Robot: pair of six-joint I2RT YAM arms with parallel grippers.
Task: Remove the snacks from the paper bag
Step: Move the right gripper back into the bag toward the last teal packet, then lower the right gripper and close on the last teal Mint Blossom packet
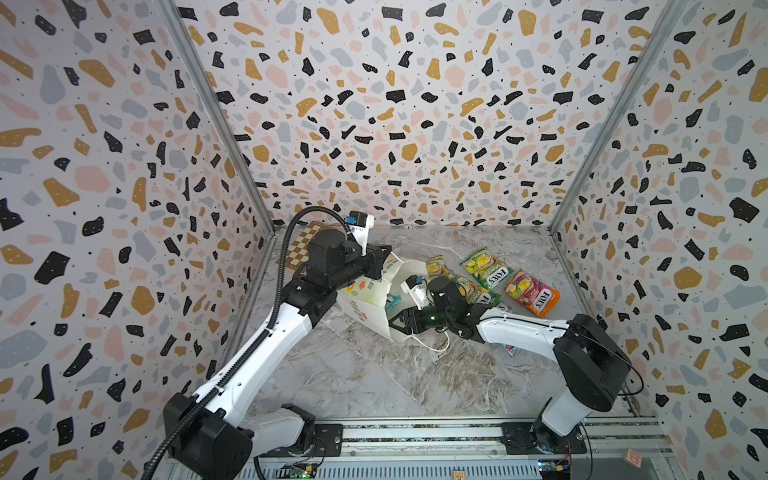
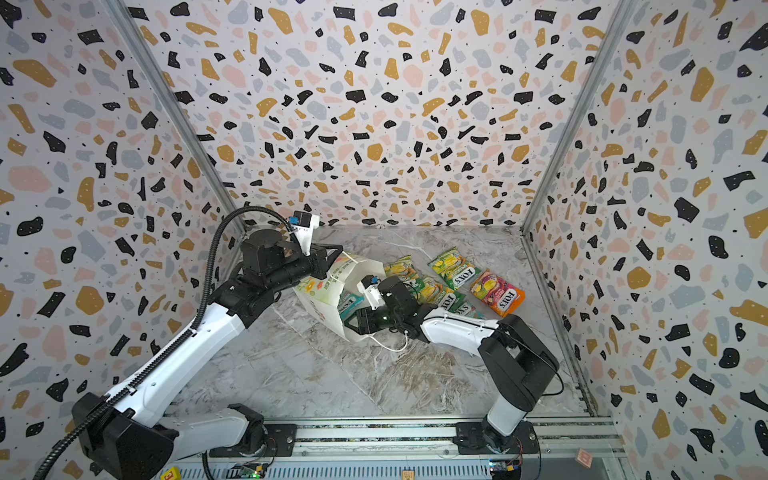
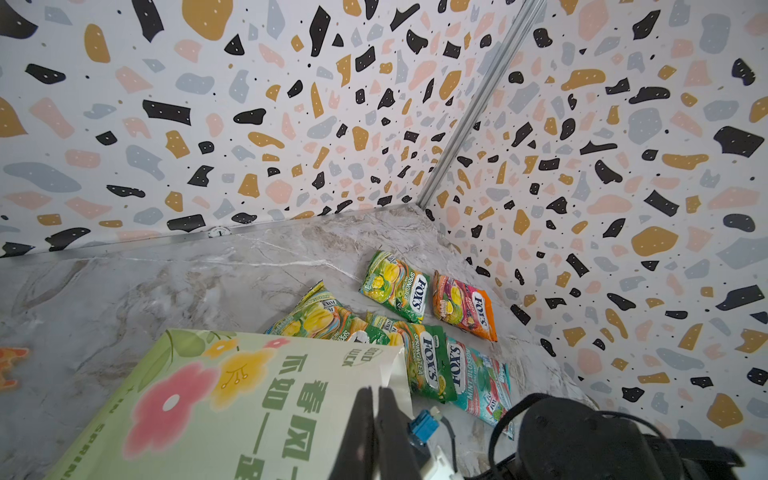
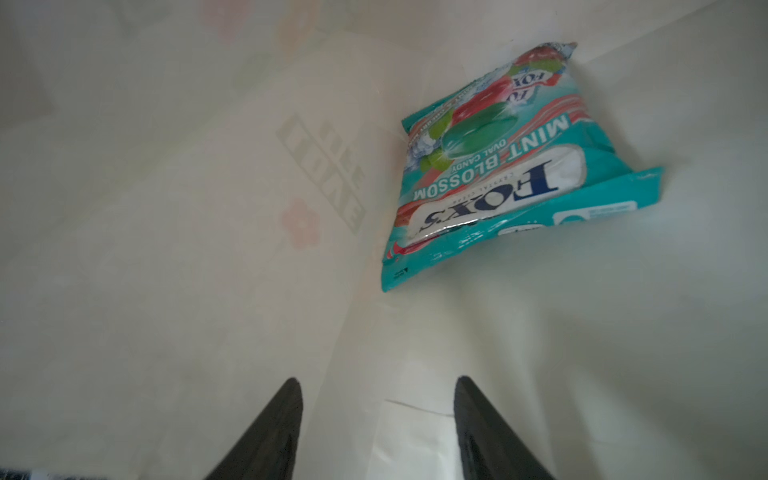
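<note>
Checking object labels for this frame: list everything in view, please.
paper bag: one, white with a flowered side, lying on its side mid-table
green-yellow packets: three, on the table beyond the bag's mouth
pink-orange packet: one, farthest right
teal packet on the table: one, beside the green ones, partly under the right arm
teal packet in the bag: one, ungripped
chessboard: one, tan and cream, back left corner, partly hidden
table: one, grey marble
left gripper: black, shut on the bag's edge
right gripper: black, open, inside the bag's mouth
</note>
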